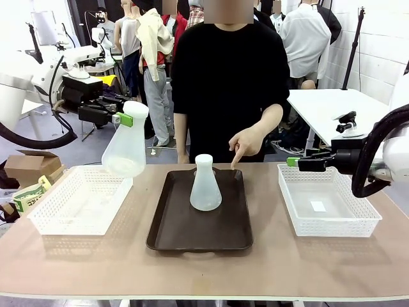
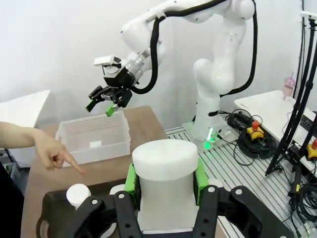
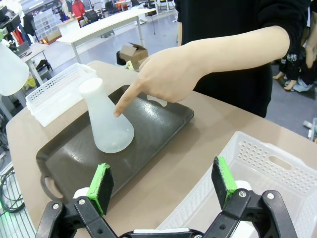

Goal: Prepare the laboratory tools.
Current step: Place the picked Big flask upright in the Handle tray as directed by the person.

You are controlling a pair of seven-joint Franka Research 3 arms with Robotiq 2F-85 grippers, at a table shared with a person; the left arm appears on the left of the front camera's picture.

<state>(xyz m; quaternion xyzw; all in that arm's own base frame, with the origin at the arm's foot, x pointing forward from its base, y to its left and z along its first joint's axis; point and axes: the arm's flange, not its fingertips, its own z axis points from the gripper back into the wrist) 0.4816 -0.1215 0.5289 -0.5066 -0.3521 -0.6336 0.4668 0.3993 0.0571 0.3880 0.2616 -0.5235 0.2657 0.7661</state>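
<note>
Nearest the robot, the dark brown tray (image 1: 199,220) sits mid-counter with one conical flask (image 1: 206,183) standing upright on it, toward its far half. A white mesh basket (image 1: 80,199) lies to the left of the tray, and another basket (image 1: 326,199) to the right.

The step in hand looks like carrying the second flask (image 1: 126,147), which the left gripper (image 1: 126,119) holds by its neck above the inner edge of the left basket. To do it well, I would keep the flask upright, bring the wide base over a bare part of its destination, well apart from the standing flask, and set it down flat before letting go. Whether it is bound for the tray or the basket cannot be told.

In the left wrist view the green pads (image 2: 130,178) press both sides of the neck, clenched on it.

The right gripper (image 3: 162,186) hovers over the right basket's far edge, fingers spread wide, holding nothing.

Farther off, the person's hand (image 1: 246,143) points down at the tray's far edge, just beside the standing flask
</note>
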